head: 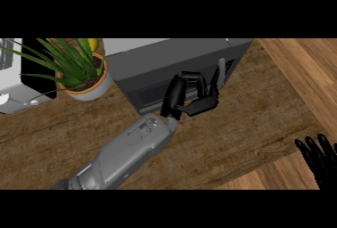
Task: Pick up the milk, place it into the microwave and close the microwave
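Grey microwave [172, 60]: left hand [187, 95] curled at front, milk unseen; carton likely light, grasp sides. Right hand [319, 158] spread, resting.

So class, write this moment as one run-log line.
left robot hand: at microwave front, fingers curled | right robot hand: open, resting lower right | milk: not visible | potted plant: left of microwave

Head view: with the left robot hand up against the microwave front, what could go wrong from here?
1. The left robot hand has curled fingers at the microwave front; no milk is visible, so whether it is inside cannot be checked.
2. The potted plant stands close beside the microwave's left; a wide forearm swing might knock it.
3. The right robot hand rests open at the lower right edge, too far to help.
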{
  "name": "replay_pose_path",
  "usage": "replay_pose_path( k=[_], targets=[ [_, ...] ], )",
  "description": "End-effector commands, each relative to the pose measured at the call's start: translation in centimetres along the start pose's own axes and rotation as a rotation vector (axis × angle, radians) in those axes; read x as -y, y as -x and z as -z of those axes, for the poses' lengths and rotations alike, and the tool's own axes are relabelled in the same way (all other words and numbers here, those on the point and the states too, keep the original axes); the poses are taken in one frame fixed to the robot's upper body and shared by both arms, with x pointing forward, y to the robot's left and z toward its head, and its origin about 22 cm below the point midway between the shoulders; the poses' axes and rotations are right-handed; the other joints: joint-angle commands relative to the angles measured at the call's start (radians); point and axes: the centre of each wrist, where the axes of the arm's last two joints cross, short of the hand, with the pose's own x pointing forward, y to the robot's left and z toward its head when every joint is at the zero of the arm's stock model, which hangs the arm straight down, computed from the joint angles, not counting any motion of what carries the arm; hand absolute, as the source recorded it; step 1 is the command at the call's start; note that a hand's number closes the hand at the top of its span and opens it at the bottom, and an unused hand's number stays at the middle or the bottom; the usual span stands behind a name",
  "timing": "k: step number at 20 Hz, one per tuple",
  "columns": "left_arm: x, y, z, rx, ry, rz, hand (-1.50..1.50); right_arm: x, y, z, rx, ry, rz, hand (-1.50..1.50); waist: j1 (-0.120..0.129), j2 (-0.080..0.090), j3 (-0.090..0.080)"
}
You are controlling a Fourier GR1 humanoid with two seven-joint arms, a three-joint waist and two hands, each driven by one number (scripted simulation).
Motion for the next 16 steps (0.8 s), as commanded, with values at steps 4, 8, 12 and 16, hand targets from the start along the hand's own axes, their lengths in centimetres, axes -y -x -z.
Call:
replay_pose_path(
  k=[4, 8, 12, 16],
  targets=[
    [-0.5, -0.6, 1.7, 0.029, -0.021, -0.002, 1.50, 0.1, -0.9, 0.6, 0.034, -0.045, 0.035, -1.50, -0.022, 0.017, 0.002],
    [-0.6, -0.6, 1.9, 0.040, -0.045, 0.001, 1.50, 0.1, -1.7, 0.6, 0.025, -0.061, 0.043, -1.50, -0.035, 0.014, 0.002],
    [-0.6, -0.5, 2.0, 0.042, -0.050, -0.008, 1.50, 0.3, -2.5, 1.1, 0.044, -0.086, 0.022, -1.50, -0.035, 0.012, 0.003],
    [-0.7, -0.4, 2.0, 0.055, -0.070, -0.011, 1.50, 0.1, -3.1, 1.3, 0.065, -0.083, 0.031, -1.50, -0.053, 0.015, 0.002]
  ],
)
